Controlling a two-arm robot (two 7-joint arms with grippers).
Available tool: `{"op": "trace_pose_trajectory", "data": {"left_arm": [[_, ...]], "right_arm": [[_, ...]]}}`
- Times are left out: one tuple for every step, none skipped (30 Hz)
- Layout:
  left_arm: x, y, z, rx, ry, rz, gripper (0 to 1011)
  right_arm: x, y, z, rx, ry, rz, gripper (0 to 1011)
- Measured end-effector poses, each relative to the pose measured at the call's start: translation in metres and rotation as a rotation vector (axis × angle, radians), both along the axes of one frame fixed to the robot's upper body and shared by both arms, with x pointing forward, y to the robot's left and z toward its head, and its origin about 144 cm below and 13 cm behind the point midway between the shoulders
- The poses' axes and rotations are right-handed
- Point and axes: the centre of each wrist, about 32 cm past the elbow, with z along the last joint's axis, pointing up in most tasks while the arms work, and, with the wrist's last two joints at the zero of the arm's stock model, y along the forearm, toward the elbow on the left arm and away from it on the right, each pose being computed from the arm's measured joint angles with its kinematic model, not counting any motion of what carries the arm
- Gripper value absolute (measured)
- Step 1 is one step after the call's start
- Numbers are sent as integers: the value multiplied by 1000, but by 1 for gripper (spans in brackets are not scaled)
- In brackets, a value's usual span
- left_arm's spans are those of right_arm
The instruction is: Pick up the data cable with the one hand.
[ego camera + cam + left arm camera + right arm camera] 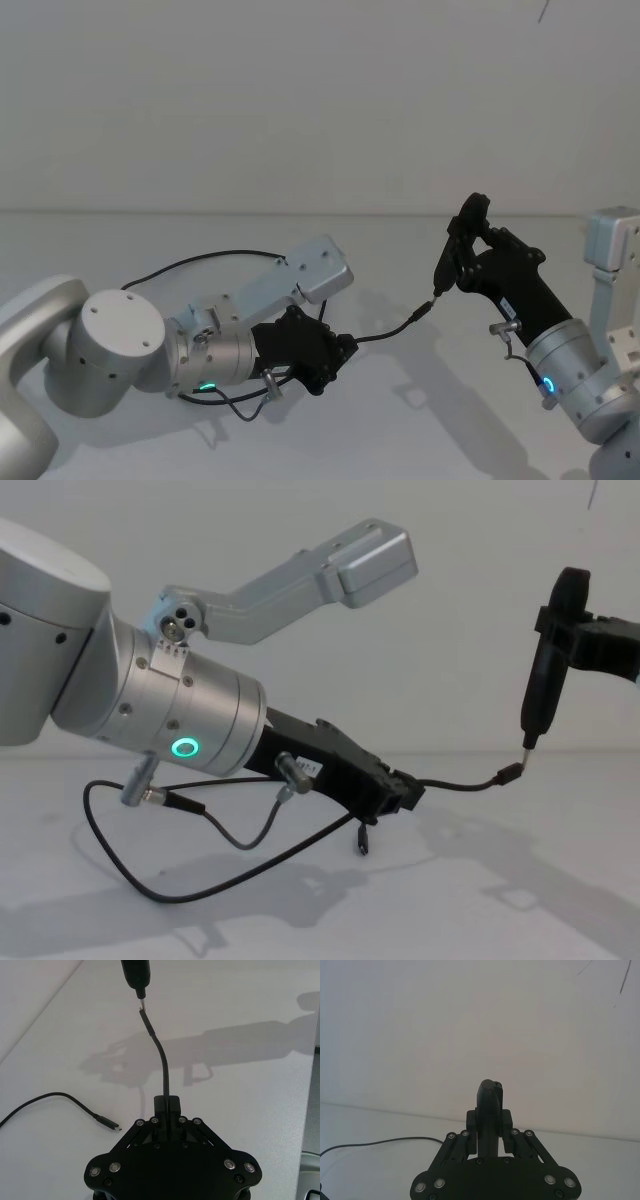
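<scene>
The data cable (385, 335) is a thin black cord. My left gripper (340, 352) is shut on it a short way behind one plug (422, 308). In the left wrist view the cord (162, 1060) rises from the left gripper (167, 1105) to that plug, just under the pale tip of a slim black tool (136, 975). My right gripper (478, 252) is shut on this tool (452, 255), holding it upright, tip down. From the chest view the held plug (508, 775) hangs just below the tool (548, 680). The cable's other plug (107, 1123) lies on the table.
The slack cord loops over the white table (400, 420) behind and under my left arm (150, 880). A short grey wire (250, 835) hangs from the left wrist. A silver bracket (320, 270) sticks out above that wrist. A pale device (610, 240) stands at the right edge.
</scene>
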Motion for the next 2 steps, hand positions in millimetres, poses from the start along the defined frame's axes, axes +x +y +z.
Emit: {"op": "trace_pose_trajectory", "data": {"left_arm": [[0,0,0,0,0,0,36],[0,0,0,0,0,0,36]], "right_arm": [[0,0,0,0,0,0,279],[0,0,0,0,0,0,279]]}}
